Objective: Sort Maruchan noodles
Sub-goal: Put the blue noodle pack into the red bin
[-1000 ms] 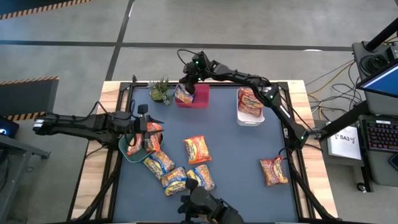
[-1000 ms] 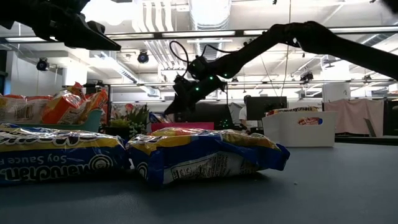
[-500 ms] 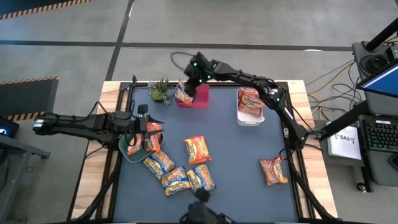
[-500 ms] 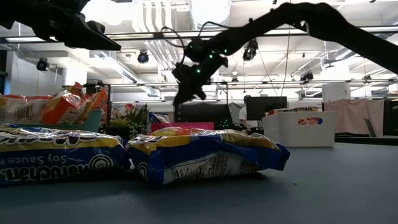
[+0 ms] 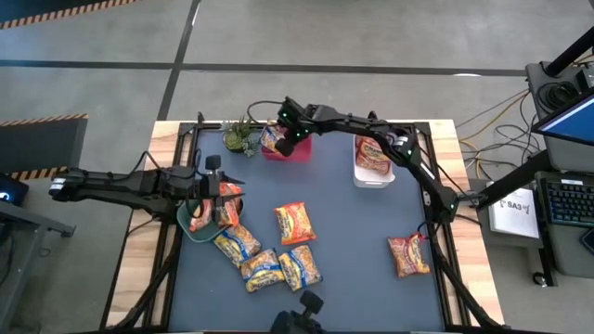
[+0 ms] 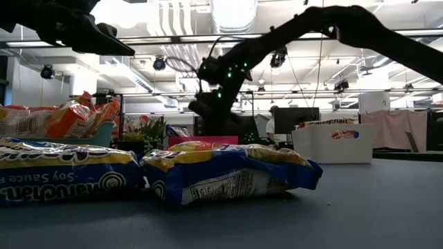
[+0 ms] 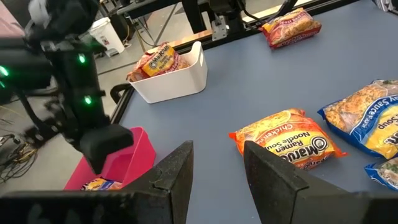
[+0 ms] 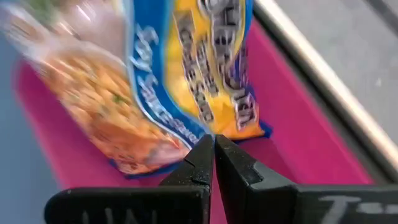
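Observation:
A yellow-and-blue Maruchan packet (image 8: 186, 68) lies slanted in the pink bin (image 5: 295, 148) at the table's far edge. My right gripper (image 8: 213, 142) is shut just over that bin, its tips at the packet's blue edge. My left gripper (image 7: 217, 168) is open and empty above the teal bowl (image 5: 186, 221), which holds orange packets (image 5: 202, 219). Loose on the mat lie an orange packet (image 5: 294, 223), three yellow-and-blue packets (image 5: 262, 269) and a red one (image 5: 408, 253). The white bin (image 5: 373, 176) holds more packets. My right gripper's shut fingertips come down slanting into the pink bin and stand at the blue lower edge (image 8: 205, 129) of the yellow-and-blue packet. I cannot tell whether they touch it. The packet rests on the bin's floor and leans on its wall.
A small green plant (image 5: 239, 137) stands just left of the pink bin. Cables loop behind the bin at the far edge. Bare mat lies between the orange packet and the red one. In the low view two yellow-and-blue packets (image 6: 228, 173) fill the foreground.
My right gripper rose above the pink bin, then turned at the wrist and came back down lower over it, a little toward the near edge. The yellow-and-blue packet stayed in the bin.

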Tool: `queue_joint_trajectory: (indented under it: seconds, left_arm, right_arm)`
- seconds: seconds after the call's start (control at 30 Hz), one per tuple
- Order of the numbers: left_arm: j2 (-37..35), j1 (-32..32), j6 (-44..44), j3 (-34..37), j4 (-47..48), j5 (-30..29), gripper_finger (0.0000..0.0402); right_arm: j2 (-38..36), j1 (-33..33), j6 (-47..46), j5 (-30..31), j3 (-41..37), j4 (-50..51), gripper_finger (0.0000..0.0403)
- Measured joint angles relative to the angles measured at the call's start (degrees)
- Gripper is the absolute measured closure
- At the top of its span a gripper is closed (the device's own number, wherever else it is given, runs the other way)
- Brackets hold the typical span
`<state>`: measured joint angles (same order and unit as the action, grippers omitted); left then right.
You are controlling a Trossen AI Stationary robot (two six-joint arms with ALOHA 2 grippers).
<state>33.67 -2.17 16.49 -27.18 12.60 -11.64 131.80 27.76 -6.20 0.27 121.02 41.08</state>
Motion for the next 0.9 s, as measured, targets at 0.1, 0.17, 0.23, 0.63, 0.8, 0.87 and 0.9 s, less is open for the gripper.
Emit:
queue_joint_trajectory:
  seconds: [0.1, 0.17, 0.23, 0.63, 0.8, 0.87, 0.9]
  left_arm:
    - [0.0, 0.0, 0.0, 0.0, 0.0, 0.0, 0.0277]
    - [0.0, 0.0, 0.0, 0.0, 0.0, 0.0, 0.0277]
    - [0.0, 0.0, 0.0, 0.0, 0.0, 0.0, 0.0277]
    - [0.0, 0.0, 0.0, 0.0, -0.1, 0.0, 0.0277]
    - [0.0, 0.0, 0.0, 0.0, -0.1, 0.0, 0.0277]
    - [0.0, 0.0, 0.0, 0.0, -0.1, 0.0, 0.0277]
    - [0.0, 0.0, 0.0, 0.0, -0.1, 0.0, 0.0277]
  right_arm:
    - [1.8, 0.1, -0.4, -0.1, -0.1, -0.3, 0.0394]
    - [2.9, 0.1, -0.6, -0.3, -0.1, -1.8, 0.0394]
    - [3.4, 0.1, -1.0, -0.5, -0.1, -3.3, 0.0394]
    - [3.8, -0.3, -1.8, -2.4, -0.1, -10.5, 0.0394]
    - [3.9, -0.4, -2.2, -5.5, -0.1, -10.7, 0.0394]
    - [4.1, -0.4, -2.9, -7.0, -0.1, -10.9, 0.0394]
    - [4.2, -0.4, -3.0, -7.7, -0.1, -10.9, 0.0394]
